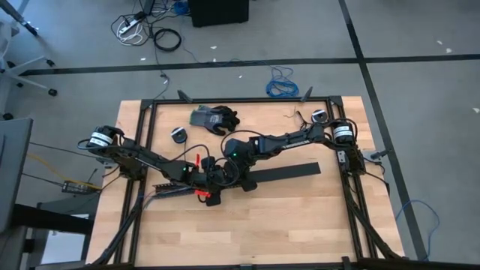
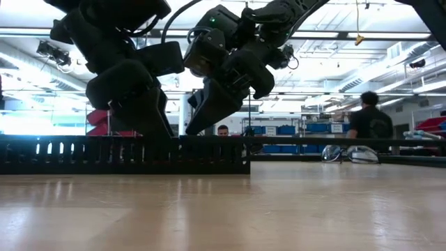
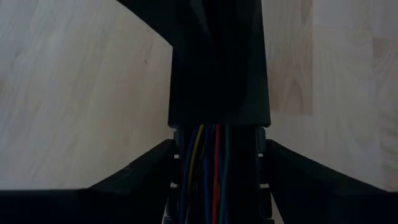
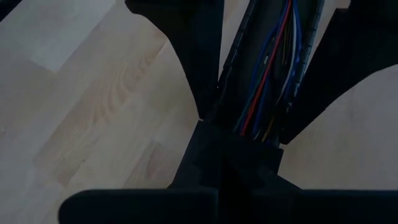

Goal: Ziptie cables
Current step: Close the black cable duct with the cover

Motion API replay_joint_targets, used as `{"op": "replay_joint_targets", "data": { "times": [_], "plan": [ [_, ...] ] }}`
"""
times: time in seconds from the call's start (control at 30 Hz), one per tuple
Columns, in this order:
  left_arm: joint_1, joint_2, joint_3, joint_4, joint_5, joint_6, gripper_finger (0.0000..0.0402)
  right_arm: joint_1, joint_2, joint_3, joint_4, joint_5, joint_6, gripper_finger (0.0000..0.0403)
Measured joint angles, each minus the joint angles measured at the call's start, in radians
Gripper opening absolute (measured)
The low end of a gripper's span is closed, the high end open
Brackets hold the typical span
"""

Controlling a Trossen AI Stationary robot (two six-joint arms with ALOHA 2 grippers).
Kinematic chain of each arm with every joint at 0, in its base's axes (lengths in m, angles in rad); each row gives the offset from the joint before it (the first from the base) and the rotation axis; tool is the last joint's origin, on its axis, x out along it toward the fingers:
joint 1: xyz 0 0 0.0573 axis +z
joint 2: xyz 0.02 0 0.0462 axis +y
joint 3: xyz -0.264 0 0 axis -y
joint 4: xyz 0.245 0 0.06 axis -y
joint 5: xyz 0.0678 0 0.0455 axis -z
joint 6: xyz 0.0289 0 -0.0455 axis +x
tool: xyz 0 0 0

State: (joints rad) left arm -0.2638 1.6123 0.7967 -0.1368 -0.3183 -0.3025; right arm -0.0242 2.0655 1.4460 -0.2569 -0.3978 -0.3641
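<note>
While the cables (image 3: 208, 168) lie inside the black slotted channel (image 1: 281, 172), the channel is straddled by the left gripper (image 3: 214, 180), whose fingers stand apart. Just beside it, the right gripper (image 1: 223, 166) is held fully closed above the channel.

Around my wooden counter (image 1: 300, 217) lies a grey floor (image 1: 420, 105) crossed by dark tape lines (image 1: 90, 69). A coiled blue cable (image 1: 283, 82) lies on it just beyond the counter's far edge, and black cords (image 1: 166, 39) loop farther off. Level across the boards I see a bright hall with ceiling lights (image 2: 418, 87), blue bins (image 2: 293, 130) on shelving, and a person (image 2: 369, 122) standing with their back turned.
</note>
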Motion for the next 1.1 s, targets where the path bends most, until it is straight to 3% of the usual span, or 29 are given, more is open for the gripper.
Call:
{"op": "replay_joint_targets", "data": {
  "times": [0.23,0.8,1.1],
  "plan": [
    [-0.003,-0.002,-0.002,-0.005,-0.002,-0.001,0.0229,-0.004,0.068,0.009,0.032,-0.070,0.017,0.0000],
    [-0.002,-0.002,-0.001,-0.013,-0.005,-0.015,0.0229,-0.021,0.070,0.007,0.085,-0.114,0.037,0.0000],
    [0.002,-0.001,0.002,-0.016,-0.018,-0.021,0.0229,-0.019,-0.002,0.003,0.081,-0.027,0.024,0.0000]
  ]
}}
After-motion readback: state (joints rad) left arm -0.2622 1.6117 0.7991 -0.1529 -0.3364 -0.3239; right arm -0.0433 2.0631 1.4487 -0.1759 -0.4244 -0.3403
